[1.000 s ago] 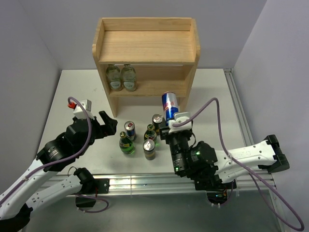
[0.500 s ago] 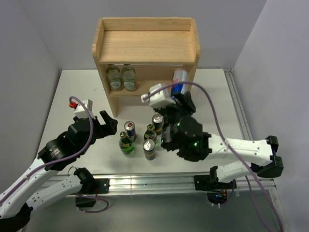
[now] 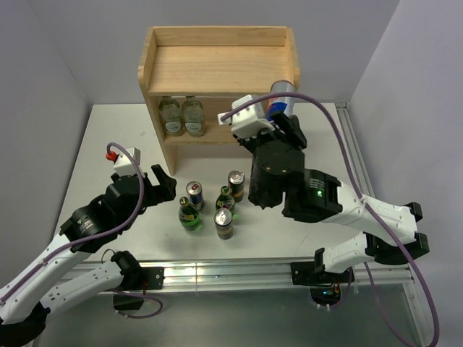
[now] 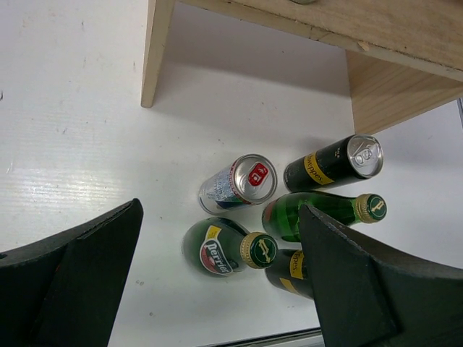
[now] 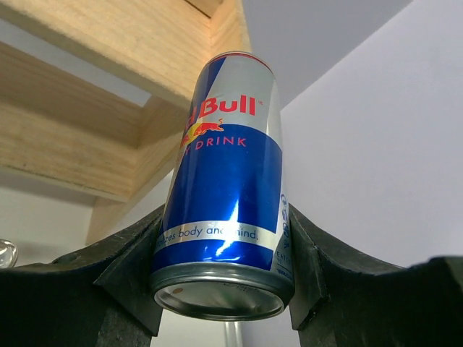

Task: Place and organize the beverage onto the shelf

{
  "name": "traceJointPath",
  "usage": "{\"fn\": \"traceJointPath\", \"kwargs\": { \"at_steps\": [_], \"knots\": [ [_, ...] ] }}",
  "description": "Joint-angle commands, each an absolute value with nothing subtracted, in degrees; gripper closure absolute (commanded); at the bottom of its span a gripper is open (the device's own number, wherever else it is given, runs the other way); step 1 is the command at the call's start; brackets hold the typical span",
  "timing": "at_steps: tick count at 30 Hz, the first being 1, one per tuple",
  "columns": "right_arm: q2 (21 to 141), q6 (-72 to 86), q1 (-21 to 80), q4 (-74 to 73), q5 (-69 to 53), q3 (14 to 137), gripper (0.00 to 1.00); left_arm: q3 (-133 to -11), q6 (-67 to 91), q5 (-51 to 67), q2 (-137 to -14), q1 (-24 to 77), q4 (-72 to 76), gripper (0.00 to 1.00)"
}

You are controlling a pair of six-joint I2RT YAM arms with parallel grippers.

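My right gripper [image 3: 278, 110] is shut on a slim blue-and-silver can [image 3: 282, 91], held upright in the air by the right side of the wooden shelf [image 3: 217, 71], about level with its top board. The right wrist view has the can [image 5: 228, 181] clamped between both fingers [image 5: 126, 278], with the shelf [image 5: 101, 108] to the left. On the table stand another slim can [image 3: 194, 194], two black cans [image 3: 236, 181] [image 3: 223, 223] and two green bottles [image 3: 226, 196] [image 3: 189, 214]. My left gripper [image 3: 157, 185] hangs open left of them. From the left wrist I look down on the slim can [image 4: 239, 184] and a green bottle [image 4: 224, 247].
Two clear pale glass bottles [image 3: 182, 116] stand on the left of the shelf's lower board. The shelf's leg [image 4: 155, 54] shows above the drinks in the left wrist view. Grey walls close in behind and to the right; the table's metal rail [image 3: 217, 273] runs along the near edge.
My right arm has carried the blue-and-silver can up and away from the table, from in front of the shelf to beside its top right corner. The left arm has barely moved.
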State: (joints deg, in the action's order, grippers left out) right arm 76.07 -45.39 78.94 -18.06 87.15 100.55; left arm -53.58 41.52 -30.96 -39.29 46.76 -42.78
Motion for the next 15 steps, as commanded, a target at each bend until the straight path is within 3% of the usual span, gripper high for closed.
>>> {"fn": "traceJointPath", "kwargs": {
  "at_steps": [1,6,11,15],
  "knots": [
    [77.6,-47.7,79.8,-17.9,85.5,101.4,1.0,-53.9,42.5,-32.3,-39.8,47.0,-42.7,0.04],
    [77.8,-43.8,82.0,-20.7,71.4,99.8,1.0,-53.8,42.8,-32.9,-39.7,47.0,-42.9,0.04],
    [79.8,-17.6,87.1,-47.5,46.1,123.9,1.0,-54.1,43.2,-34.0,-39.6,47.0,-43.5,0.04],
    [81.9,2.7,86.9,-58.8,45.8,130.6,1.0,-54.0,43.8,-34.4,-39.4,47.0,-43.9,0.04]
  ]
}}
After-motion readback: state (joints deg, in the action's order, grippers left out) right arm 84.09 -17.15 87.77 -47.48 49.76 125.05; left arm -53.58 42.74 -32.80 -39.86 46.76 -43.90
